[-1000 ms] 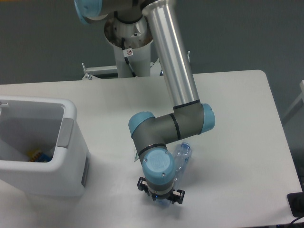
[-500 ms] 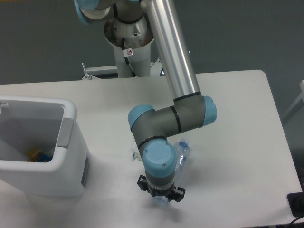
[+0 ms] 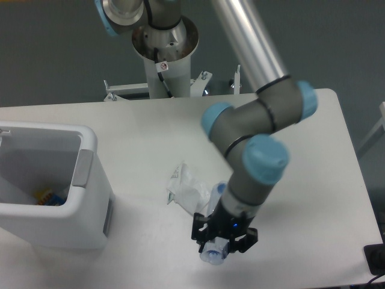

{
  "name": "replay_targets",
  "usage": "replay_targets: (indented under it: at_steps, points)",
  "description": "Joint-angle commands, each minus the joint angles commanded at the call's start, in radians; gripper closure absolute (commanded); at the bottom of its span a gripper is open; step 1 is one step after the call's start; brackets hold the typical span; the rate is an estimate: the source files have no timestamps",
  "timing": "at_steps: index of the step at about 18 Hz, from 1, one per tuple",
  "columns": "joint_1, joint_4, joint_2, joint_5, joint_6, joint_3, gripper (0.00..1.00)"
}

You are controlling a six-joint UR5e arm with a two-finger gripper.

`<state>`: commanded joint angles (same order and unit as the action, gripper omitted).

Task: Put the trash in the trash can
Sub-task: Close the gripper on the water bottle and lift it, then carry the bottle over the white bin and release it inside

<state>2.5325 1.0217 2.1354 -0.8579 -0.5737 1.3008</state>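
Note:
The trash shows as two items. A crushed clear bluish bottle (image 3: 215, 253) sits between the black fingers of my gripper (image 3: 224, 238), which is shut on it near the table's front edge. Its other end (image 3: 219, 191) pokes out behind the wrist. A crumpled white wrapper with green print (image 3: 186, 189) lies on the table just left of the gripper, apart from it. The white trash can (image 3: 90, 147) stands at the left edge, well left of the gripper, with its grey tab (image 3: 82, 168) facing the wrapper.
Inside the trash can lies a small yellow and blue item (image 3: 48, 196). The arm's base column (image 3: 163, 57) rises behind the table's far edge. A dark object (image 3: 376, 259) sits off the front right corner.
The arm's elbow and wrist have swung to the right, uncovering the wrapper. The gripper has shifted right with the bottle, which has turned with it.

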Motion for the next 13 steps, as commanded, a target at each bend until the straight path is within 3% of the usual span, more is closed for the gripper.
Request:
replay_targets:
  at_steps: [9, 13]
  points:
    - [0.012, -0.009, -0.071, 0.190, -0.011, -0.023, 0.53]
    - [-0.024, -0.028, -0.124, 0.198, -0.003, -0.035, 0.53]
